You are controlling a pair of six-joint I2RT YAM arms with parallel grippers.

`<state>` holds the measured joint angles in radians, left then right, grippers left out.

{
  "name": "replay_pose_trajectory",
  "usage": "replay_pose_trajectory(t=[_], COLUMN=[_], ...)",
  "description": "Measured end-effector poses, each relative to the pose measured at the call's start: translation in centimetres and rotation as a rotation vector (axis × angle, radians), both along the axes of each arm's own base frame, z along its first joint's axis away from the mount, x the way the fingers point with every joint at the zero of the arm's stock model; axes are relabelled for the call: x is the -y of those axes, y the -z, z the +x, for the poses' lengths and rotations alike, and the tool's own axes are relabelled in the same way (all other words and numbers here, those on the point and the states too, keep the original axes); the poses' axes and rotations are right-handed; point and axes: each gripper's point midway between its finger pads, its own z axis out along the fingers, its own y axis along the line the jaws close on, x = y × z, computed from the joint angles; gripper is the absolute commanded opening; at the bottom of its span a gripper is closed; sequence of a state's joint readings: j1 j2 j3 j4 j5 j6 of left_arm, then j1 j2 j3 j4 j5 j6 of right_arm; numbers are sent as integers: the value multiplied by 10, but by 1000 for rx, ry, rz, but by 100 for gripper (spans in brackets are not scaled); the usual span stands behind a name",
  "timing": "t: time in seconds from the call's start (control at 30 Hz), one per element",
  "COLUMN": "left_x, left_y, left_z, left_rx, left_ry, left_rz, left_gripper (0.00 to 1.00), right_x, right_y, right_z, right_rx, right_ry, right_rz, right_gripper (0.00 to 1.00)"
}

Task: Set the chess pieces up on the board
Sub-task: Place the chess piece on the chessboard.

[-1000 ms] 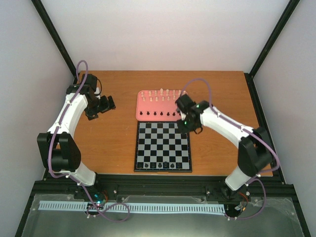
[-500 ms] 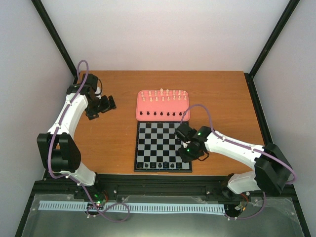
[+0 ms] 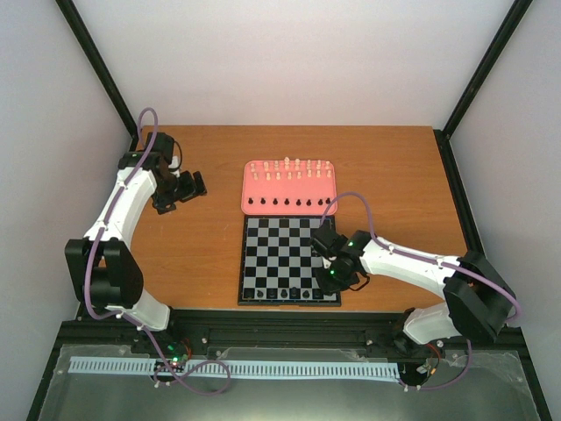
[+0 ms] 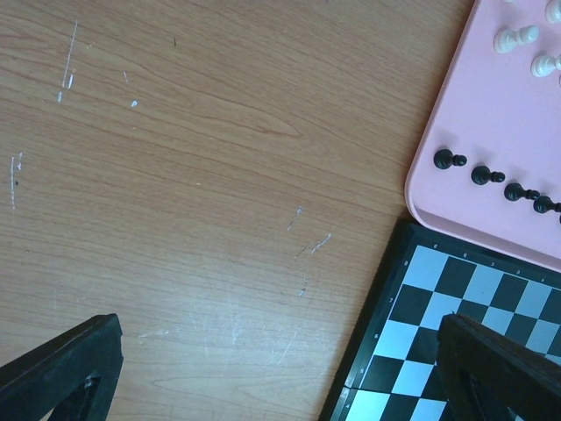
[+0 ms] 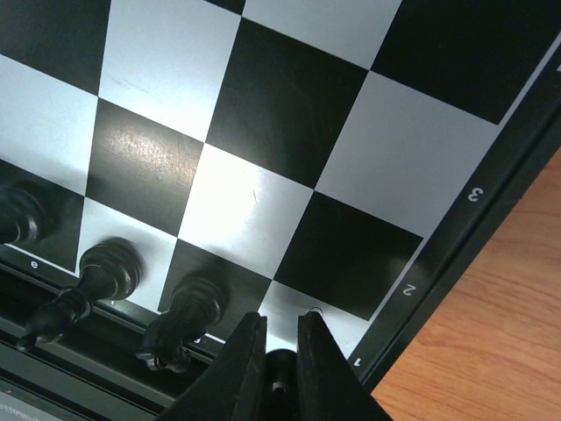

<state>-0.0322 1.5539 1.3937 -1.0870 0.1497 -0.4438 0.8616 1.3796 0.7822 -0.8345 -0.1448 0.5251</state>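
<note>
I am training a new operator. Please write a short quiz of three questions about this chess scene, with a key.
1. True or false: the pink tray lies at the near edge of the board.
2. Over which part of the board are the right jaws? A) near right corner B) far left corner C) centre
3. What colour are the pieces that stand in the board's near row?
Key: 1 false, the tray lies beyond the far edge; 2 A; 3 black.
</note>
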Motion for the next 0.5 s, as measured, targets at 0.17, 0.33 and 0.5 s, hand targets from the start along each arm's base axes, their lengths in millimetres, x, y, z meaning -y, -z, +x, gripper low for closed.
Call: replay_pose_trajectory(t=[0.17,0.33,0.5], left_x=[0,0,1], left_y=[1,1,1], left_z=[-1,-1,-2], left_rx=[-1,-2,-2], left_ry=[3,4,4], left_rz=[1,1,1], left_gripper=[100,100,100], right_x=[1,4,4], right_y=[6,11,11], right_z=[-2,-3,-3], right_rx=[-7,-15,-14], right_ry=[0,3,6], right_rz=[-6,-18,-19], right_gripper=[3,4,9])
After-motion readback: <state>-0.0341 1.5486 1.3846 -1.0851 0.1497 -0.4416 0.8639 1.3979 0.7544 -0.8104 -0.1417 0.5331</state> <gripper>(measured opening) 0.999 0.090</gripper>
